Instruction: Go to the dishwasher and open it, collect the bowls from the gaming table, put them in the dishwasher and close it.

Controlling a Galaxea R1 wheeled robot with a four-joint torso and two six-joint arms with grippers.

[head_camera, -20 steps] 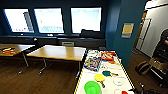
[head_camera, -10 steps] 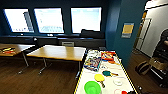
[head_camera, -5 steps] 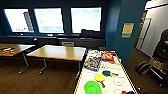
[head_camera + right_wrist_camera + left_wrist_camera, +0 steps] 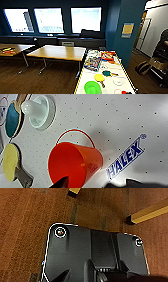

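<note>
1. An office break room: dark blue walls (image 4: 113, 27), three bright windows (image 4: 48, 20).
2. Wooden-topped tables (image 4: 58, 52) stand on a wood floor (image 4: 37, 80).
3. A white game table (image 4: 110, 80) carries paddles (image 4: 100, 78) and board games (image 4: 93, 63).

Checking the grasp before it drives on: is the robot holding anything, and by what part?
No, both grippers are empty. The orange bucket stands on the gaming table by the right wrist, with no grasp visible.

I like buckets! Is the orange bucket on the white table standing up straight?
Yes, the orange bucket stands upright on the white table, its open mouth facing up.
</note>
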